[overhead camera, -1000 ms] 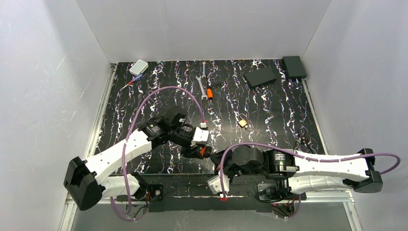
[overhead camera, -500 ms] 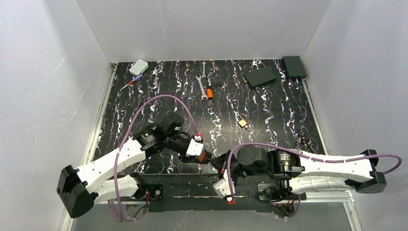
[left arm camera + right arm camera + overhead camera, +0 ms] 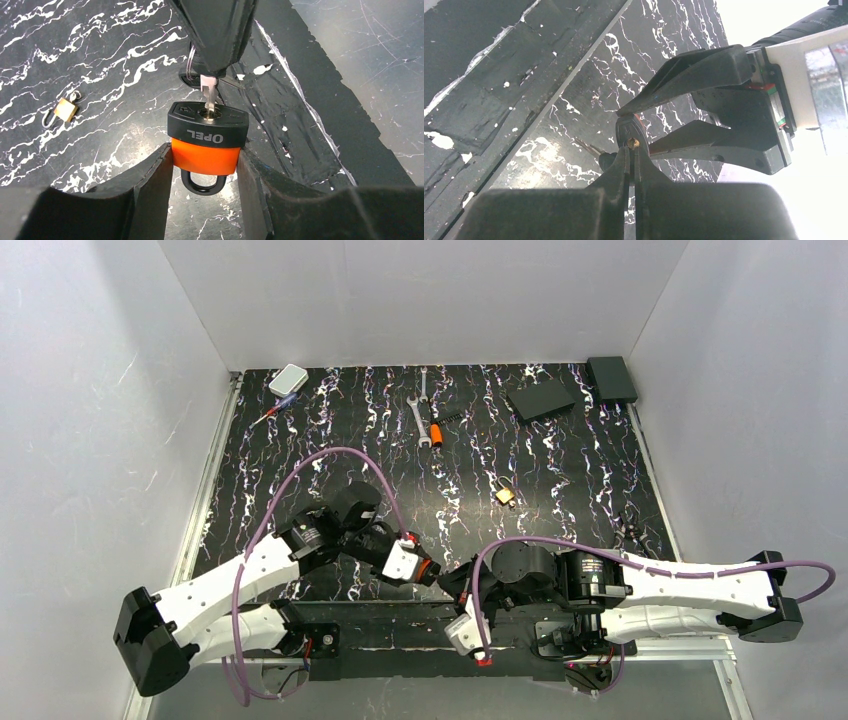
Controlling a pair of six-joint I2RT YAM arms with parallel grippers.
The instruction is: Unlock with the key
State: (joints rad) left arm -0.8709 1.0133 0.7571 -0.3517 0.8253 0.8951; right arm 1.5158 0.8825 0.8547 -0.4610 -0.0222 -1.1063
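My left gripper (image 3: 205,161) is shut on an orange padlock (image 3: 204,155) with a black cap marked OPEL, and holds it low over the table's near edge. The padlock's dark shackle (image 3: 202,184) points toward the wrist. The silvery key (image 3: 208,97) sits in the keyhole on the cap. My right gripper (image 3: 630,150) is shut on the key's dark head, and its fingers (image 3: 216,35) come in from above in the left wrist view. A ring and a second key hang behind the head. In the top view the two grippers meet at the padlock (image 3: 431,574).
A small brass padlock (image 3: 505,497) lies mid-table and also shows in the left wrist view (image 3: 65,109). Silver wrenches (image 3: 420,412) and an orange-handled tool (image 3: 436,432) lie at the back. Two black boxes (image 3: 540,400) (image 3: 611,378) are at the back right, a white box (image 3: 288,379) at the back left.
Both grippers, joined at the padlock and key, have moved a little toward the near edge and to the right. The left arm has drawn back with them.
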